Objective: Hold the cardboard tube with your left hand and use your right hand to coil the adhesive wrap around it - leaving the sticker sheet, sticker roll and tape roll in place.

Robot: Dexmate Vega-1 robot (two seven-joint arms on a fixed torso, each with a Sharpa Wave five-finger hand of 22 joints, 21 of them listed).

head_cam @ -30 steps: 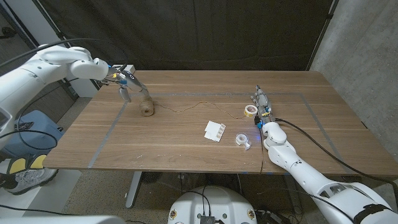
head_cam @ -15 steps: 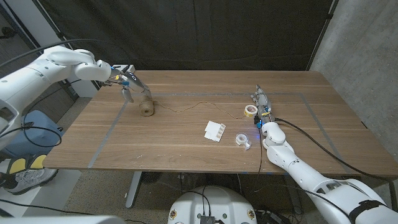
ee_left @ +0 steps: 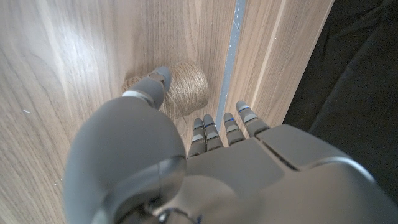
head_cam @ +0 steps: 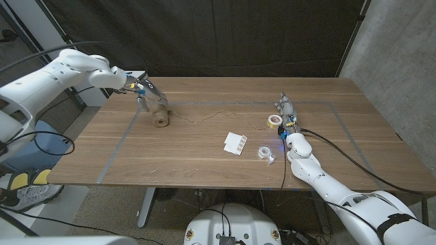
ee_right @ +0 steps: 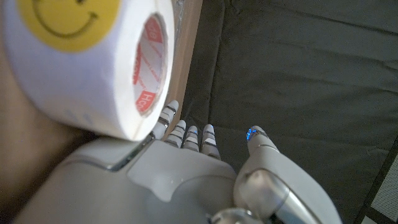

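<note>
The cardboard tube (head_cam: 160,120), already wound in brown twine-like wrap, lies on its side at the table's (head_cam: 204,160) far left. A loose tail of the wrap (head_cam: 211,117) trails from it across the wood toward the right. The left hand (head_cam: 143,91) hovers just above and behind the tube; in the left wrist view its thumb reaches down beside the coil while the fingers (ee_left: 225,127) stay spread and apart from it, so it holds nothing yet. The right hand (head_cam: 287,116) stands at the far right, fingers extended and empty, just beside the smiley sticker roll (head_cam: 274,120); whether it touches the roll is hard to tell. The sticker sheet (head_cam: 236,142) and clear tape roll (head_cam: 266,152) lie nearer the table's front edge.

The likeliest trouble is the tube rolling away if the left hand closes off-centre, since it lies free on its curved side. The right hand, reaching for the wrap's tail, could also nudge the sticker roll next to it out of place.
</note>
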